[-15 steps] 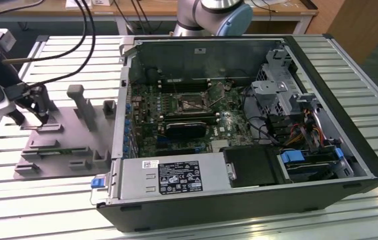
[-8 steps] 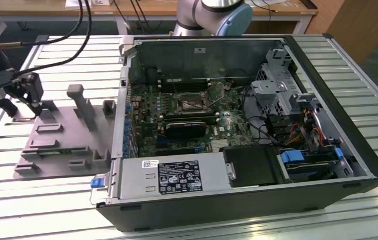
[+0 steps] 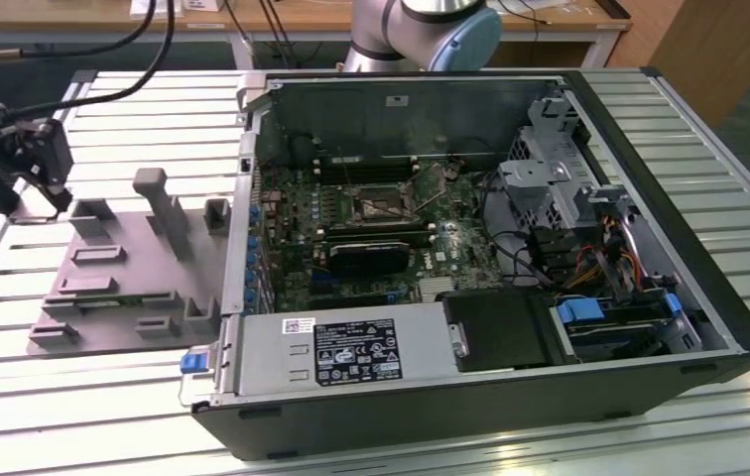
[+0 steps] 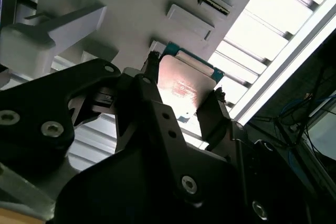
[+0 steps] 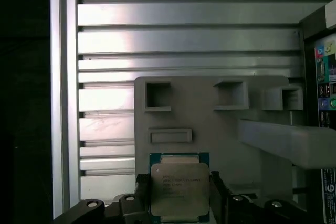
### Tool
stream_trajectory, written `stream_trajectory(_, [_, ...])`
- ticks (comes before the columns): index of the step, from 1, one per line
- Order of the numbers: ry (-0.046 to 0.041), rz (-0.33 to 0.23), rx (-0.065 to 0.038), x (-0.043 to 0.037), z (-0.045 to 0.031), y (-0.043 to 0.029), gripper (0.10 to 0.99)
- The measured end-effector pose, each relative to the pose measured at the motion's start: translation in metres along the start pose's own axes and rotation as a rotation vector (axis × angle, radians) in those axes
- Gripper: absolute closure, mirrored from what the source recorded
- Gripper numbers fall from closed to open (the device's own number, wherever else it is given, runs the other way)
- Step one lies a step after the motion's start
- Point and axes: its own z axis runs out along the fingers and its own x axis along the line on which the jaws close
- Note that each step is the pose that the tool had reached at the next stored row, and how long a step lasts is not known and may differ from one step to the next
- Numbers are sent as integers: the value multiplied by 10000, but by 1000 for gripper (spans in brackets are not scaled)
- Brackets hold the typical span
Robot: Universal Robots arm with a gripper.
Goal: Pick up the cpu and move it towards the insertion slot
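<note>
The gripper (image 5: 179,191) has its jaws pinched on two side edges of the cpu (image 5: 179,181), well above the grey fixture plate (image 5: 220,129) — probably light, stiff, slippery and easy to hurt, so edges are best.

The gripper (image 4: 184,82) hides the near edge of the cpu (image 4: 181,77), perhaps its corners.

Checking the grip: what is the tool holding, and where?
The chip, pinched at two opposite side edges between the fingers; it has lifted off the grey plate.
</note>
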Motion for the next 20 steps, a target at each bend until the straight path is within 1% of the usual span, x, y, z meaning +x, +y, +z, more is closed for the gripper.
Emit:
stream_trajectory(3, [-4, 0, 0, -6, -118, 6, 549])
stream_trajectory(20, [-36, -1, -1, -32, -701, 33, 549])
